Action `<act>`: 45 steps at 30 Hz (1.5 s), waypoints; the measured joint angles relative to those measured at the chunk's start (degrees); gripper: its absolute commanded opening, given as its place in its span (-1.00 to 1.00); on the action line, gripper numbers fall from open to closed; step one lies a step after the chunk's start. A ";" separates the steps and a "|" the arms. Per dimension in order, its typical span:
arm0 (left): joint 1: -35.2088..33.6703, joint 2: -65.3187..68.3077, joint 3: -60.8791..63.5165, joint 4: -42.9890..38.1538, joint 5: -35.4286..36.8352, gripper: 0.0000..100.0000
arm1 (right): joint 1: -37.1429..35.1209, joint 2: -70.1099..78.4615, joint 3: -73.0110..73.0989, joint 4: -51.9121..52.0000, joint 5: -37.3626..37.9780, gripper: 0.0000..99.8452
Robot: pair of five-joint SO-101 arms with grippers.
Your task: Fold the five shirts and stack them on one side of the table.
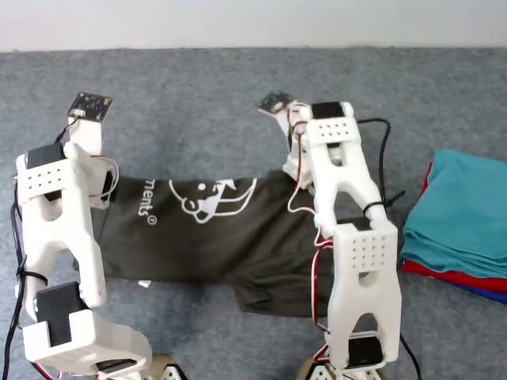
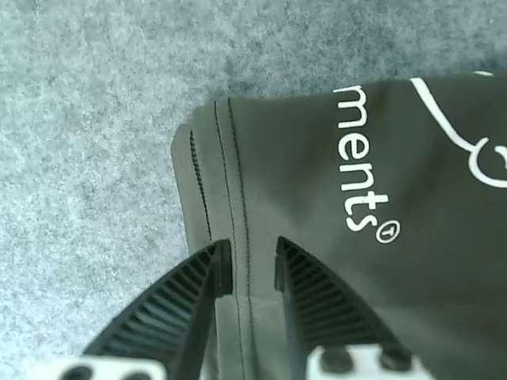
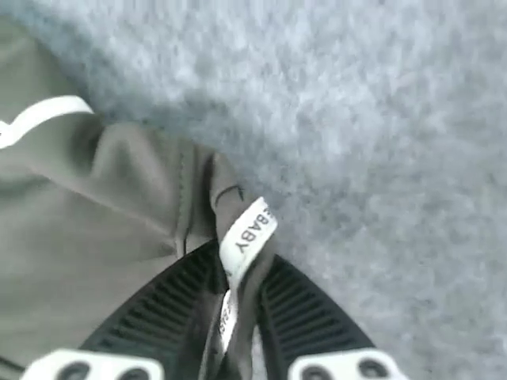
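A dark olive shirt [image 1: 222, 237] with a white print lies folded in half lengthwise on the grey table. My left gripper [image 2: 253, 269] is part open above the stitched hem of the shirt [image 2: 380, 142] at its left end; in the high view it sits at the shirt's left edge [image 1: 105, 186]. My right gripper [image 3: 238, 277] is shut on the shirt's collar, with the white neck label [image 3: 247, 233] pinched between its fingers. From above, the right gripper [image 1: 299, 170] is at the shirt's far right corner.
A stack of folded shirts [image 1: 463, 226], teal on top with red and blue beneath, lies at the table's right edge. Grey carpet-like table surface [image 1: 198, 103] stretches behind the shirt. Both arm bases stand at the near edge.
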 measured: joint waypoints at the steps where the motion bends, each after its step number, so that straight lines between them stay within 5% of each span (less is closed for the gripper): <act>1: 0.00 0.00 0.00 0.26 0.00 -0.79 | 0.26 0.00 -0.53 0.97 0.00 -0.55; 9: 0.00 0.00 -0.26 -1.14 1.14 -0.79 | 3.60 -0.09 -10.02 12.22 -5.63 -0.54; 19: 5.71 0.35 -4.31 -7.03 8.35 -0.80 | 3.52 2.37 -11.34 13.27 -6.07 -0.98; 28: 3.16 18.90 -13.54 -8.70 8.35 -0.80 | 4.92 7.30 -11.43 13.36 -6.15 -0.98; 37: -3.08 37.98 -35.87 3.34 8.44 -0.89 | 7.74 9.05 -11.52 13.19 -6.24 -0.98; 45: -3.78 39.56 -56.70 16.97 8.44 -0.88 | 7.91 6.51 -16.09 13.45 -7.12 -0.98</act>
